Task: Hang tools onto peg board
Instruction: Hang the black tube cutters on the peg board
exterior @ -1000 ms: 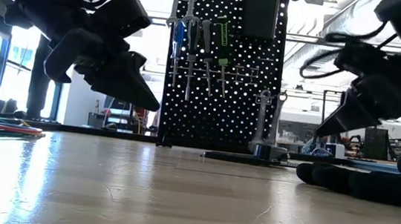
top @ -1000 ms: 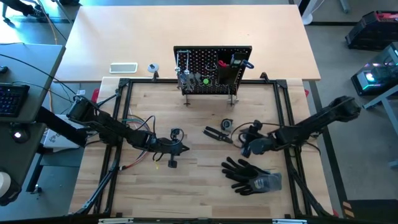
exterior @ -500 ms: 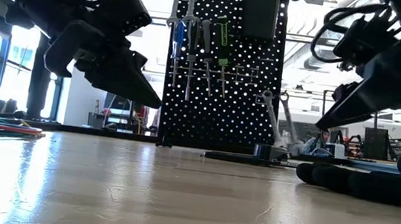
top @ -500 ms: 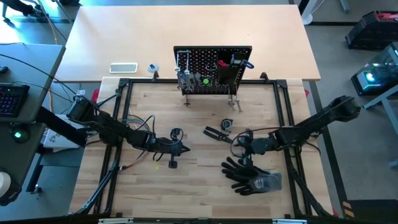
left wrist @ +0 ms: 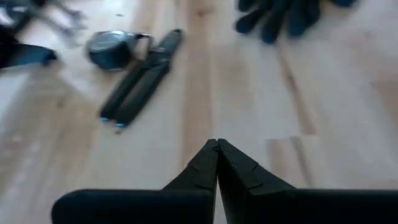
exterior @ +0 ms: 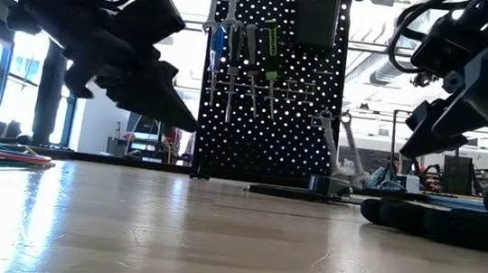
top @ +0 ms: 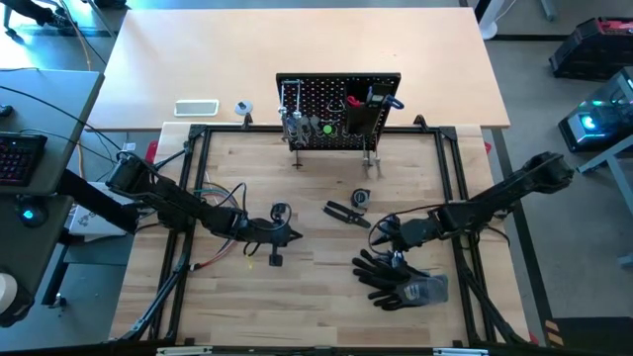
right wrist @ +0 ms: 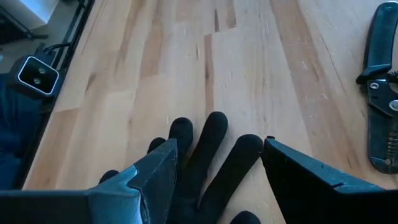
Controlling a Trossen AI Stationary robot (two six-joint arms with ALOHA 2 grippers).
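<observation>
From above, the black perforated peg board [top: 338, 111] stands upright at the table's far edge, its hung tools too small to tell apart. Black-handled pliers [top: 345, 213] lie mid-table. Level view: arm bodies cut off. Left wrist: left gripper [left wrist: 217, 163] pressed closed, empty. Right wrist: right gripper [right wrist: 214, 163] spread wide, empty, over black gloves [right wrist: 208, 155].

Peg board [top: 338, 111]: no lettering can be read on the panel or its bin.
Hung tools [exterior: 244, 50]: handles show colour only, no brand legible.
Black pliers [left wrist: 140, 79]: no markings legible.
Tabletop [top: 297, 297]: bare wood, no labels or numbers.
</observation>
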